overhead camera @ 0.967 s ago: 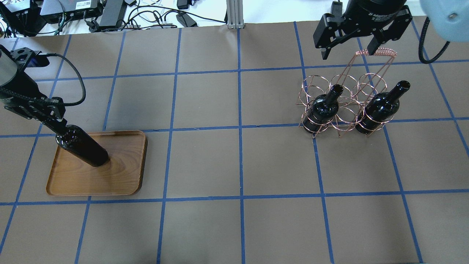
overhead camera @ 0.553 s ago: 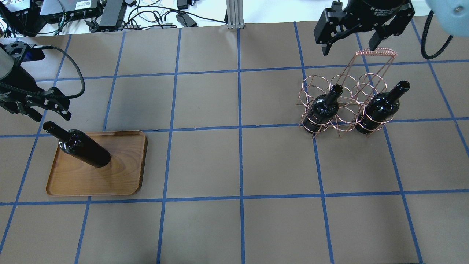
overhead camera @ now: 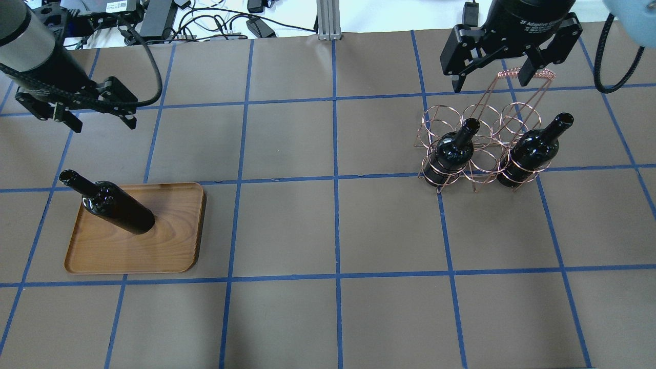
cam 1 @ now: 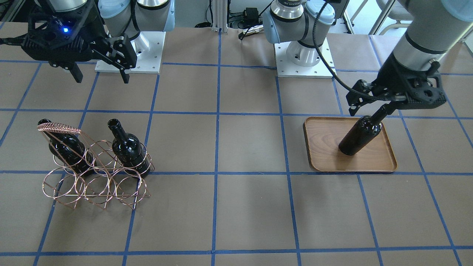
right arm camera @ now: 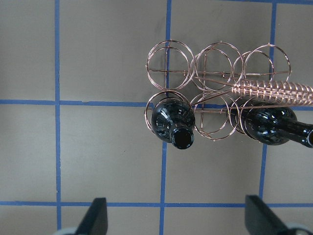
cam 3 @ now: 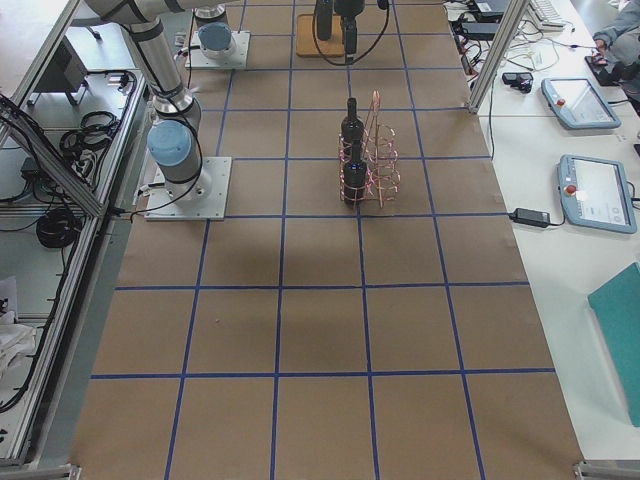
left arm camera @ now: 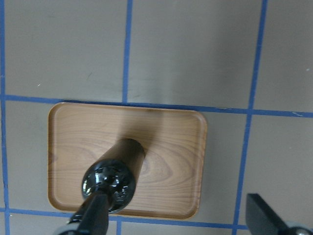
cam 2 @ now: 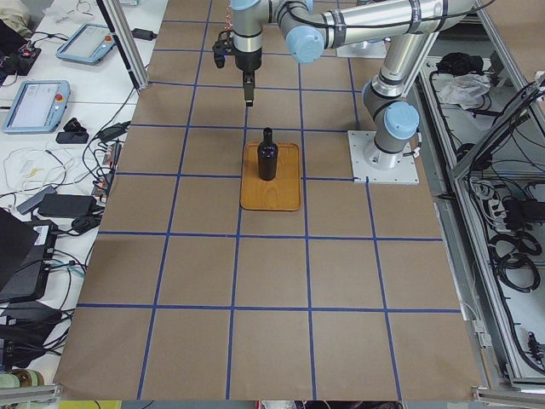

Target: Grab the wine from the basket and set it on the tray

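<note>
One wine bottle (overhead camera: 115, 207) stands upright on the wooden tray (overhead camera: 169, 246) at the table's left, free of any gripper. It also shows in the front view (cam 1: 358, 135) and the left wrist view (left arm camera: 115, 178). My left gripper (overhead camera: 105, 124) is open and empty, raised above and behind the tray. The copper wire basket (overhead camera: 474, 148) stands at the right with two more bottles (overhead camera: 453, 151) (overhead camera: 533, 148) in its near row. My right gripper (overhead camera: 490, 82) is open and empty, high over the basket's handle (overhead camera: 528, 73).
Cables and electronics (overhead camera: 154, 15) lie beyond the table's far edge beside an aluminium post (overhead camera: 328, 20). The two arm bases (cam 1: 129, 48) (cam 1: 306, 55) stand on my side of the table. Blue tape lines grid the brown table.
My left gripper let go of the bottle's neck, opened and drew up and back from the tray. The bottle stays standing on the tray. The right gripper barely moved.
</note>
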Robot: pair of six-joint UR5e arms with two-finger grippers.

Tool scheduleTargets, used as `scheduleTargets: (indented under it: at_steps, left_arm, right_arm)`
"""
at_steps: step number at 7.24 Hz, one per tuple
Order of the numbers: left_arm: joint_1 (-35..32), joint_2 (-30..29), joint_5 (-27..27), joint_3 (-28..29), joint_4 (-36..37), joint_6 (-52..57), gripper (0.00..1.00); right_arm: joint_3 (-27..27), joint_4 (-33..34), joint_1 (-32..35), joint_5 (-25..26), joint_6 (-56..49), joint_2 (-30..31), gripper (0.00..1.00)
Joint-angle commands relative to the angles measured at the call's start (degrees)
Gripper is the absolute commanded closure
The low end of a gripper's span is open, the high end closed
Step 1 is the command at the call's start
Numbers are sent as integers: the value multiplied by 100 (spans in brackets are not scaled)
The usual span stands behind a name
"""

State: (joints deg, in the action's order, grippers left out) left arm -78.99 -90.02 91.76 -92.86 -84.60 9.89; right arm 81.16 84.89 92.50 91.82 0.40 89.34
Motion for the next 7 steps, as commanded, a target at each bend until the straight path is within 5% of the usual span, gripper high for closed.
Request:
scheduleTargets:
  at_steps: [1, 2, 7]
  left_arm:
    - [-799, 125, -9, 40, 22, -276, 0]
    - [-1115, 160, 9, 48, 5, -625, 0]
    - [-1426, 354, -69, 40, -144, -655, 0]
  right_arm:
    - [5, 1, -4, -15, 13, -4, 0]
    - [13, 18, 5, -94, 30, 4, 1]
    - [22, 18, -4, -86, -31, -4, 69]
